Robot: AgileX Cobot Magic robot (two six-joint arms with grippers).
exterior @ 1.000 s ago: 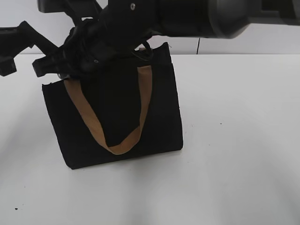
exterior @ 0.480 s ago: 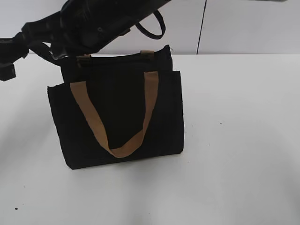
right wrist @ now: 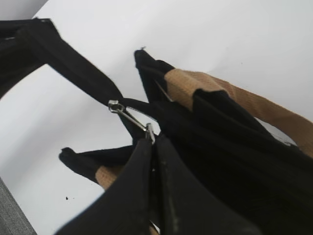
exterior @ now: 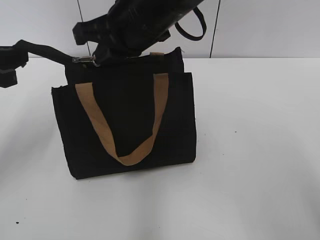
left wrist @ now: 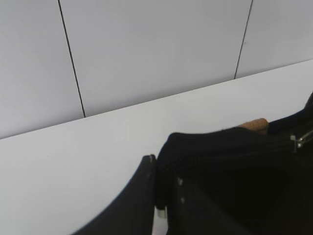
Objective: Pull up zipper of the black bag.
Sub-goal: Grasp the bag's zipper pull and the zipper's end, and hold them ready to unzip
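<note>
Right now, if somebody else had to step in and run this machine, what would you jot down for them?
Right end effector: shut on the small silvery metal zipper pull, at the bag's top left end in the exterior view.
Left end effector: fingers closed on the black fabric at that same end of the boxy black fabric bag with tan webbing handles.
Bag stands upright on the white table, one tan handle hanging down its front.
Done: both grips are set.
Left: how far the zip is closed cannot be told; check before releasing.
</note>
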